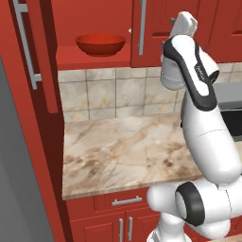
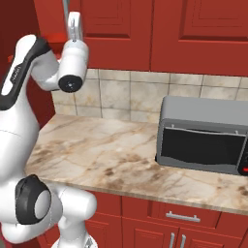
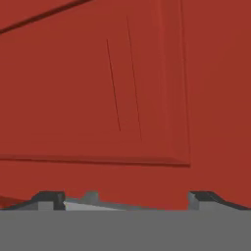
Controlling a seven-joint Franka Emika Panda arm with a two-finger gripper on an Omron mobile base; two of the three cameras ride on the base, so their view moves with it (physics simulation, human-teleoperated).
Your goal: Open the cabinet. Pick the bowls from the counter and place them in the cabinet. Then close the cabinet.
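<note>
Right now I have the gripper spread wide and holding nothing, raised close against the red panel of the cabinet. From the left base view, the red bowl sits on the cabinet's inner shelf, off to the left of the hand. Below, I see bare veined marble on the counter.
</note>
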